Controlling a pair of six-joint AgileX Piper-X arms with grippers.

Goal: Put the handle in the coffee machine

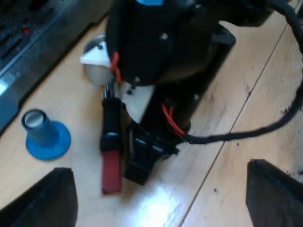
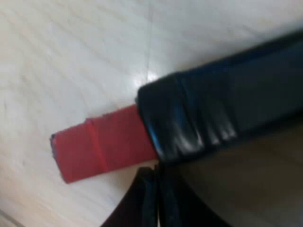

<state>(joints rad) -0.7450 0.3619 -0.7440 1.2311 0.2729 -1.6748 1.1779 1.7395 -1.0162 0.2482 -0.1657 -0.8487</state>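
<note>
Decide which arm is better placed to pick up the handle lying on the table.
Likely right. The right gripper is down at the handle, close by its red end. The left gripper, open, hangs farther off.

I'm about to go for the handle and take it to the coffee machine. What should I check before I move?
1. Handle lies loose on the table, not in the coffee machine: ok.
2. Red end is uncovered: ok.
3. Right tool is down beside the handle; its hold on the handle: cannot tell.
4. Left tool is open and empty, over the table: ok.
5. Tamper stands apart from the handle: ok.
6. The machine's slot is free: cannot tell.
</note>
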